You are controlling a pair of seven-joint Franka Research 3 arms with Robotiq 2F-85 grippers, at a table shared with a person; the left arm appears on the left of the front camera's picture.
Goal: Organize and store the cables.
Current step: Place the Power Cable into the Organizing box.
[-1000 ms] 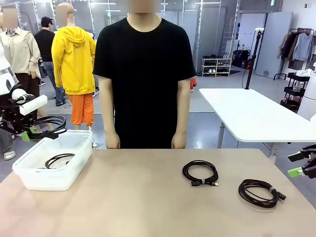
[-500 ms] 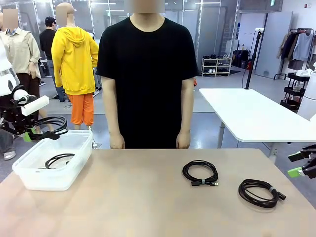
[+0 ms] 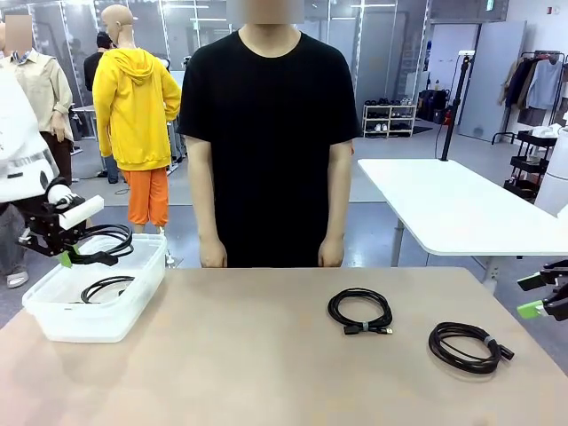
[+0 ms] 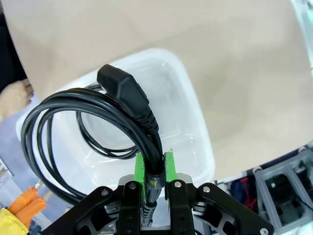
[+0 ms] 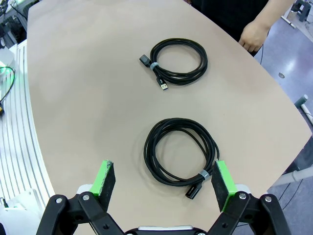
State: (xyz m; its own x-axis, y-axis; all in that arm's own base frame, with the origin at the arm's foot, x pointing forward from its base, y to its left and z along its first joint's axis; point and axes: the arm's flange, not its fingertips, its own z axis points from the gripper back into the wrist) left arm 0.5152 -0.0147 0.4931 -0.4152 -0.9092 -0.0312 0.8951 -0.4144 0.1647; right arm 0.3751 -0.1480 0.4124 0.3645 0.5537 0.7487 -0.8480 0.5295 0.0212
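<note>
My left gripper (image 3: 67,255) is shut on a coiled black cable (image 3: 105,240) and holds it just above the rear left of a clear plastic bin (image 3: 106,324). In the left wrist view the green pads (image 4: 141,169) pinch the cord below its plug (image 4: 123,88), with the bin (image 4: 198,132) underneath. Another cable (image 3: 105,287) lies inside the bin. Two coiled cables (image 3: 360,311) (image 3: 465,345) lie on the right half of the table. My right gripper (image 3: 536,295) hangs open at the right edge, to the right of the nearer cable (image 5: 202,175), with the other cable (image 5: 155,66) beyond.
A person in a black shirt stands at the far side of the table, arms down, hands (image 3: 211,254) (image 5: 254,34) at the edge. The tan tabletop (image 3: 248,355) is bare between the bin and the cables. A white table (image 3: 444,204) stands behind on the right.
My left arm has carried the held cable rightward, from left of the bin to above its rear left. The right gripper and the table cables have not moved.
</note>
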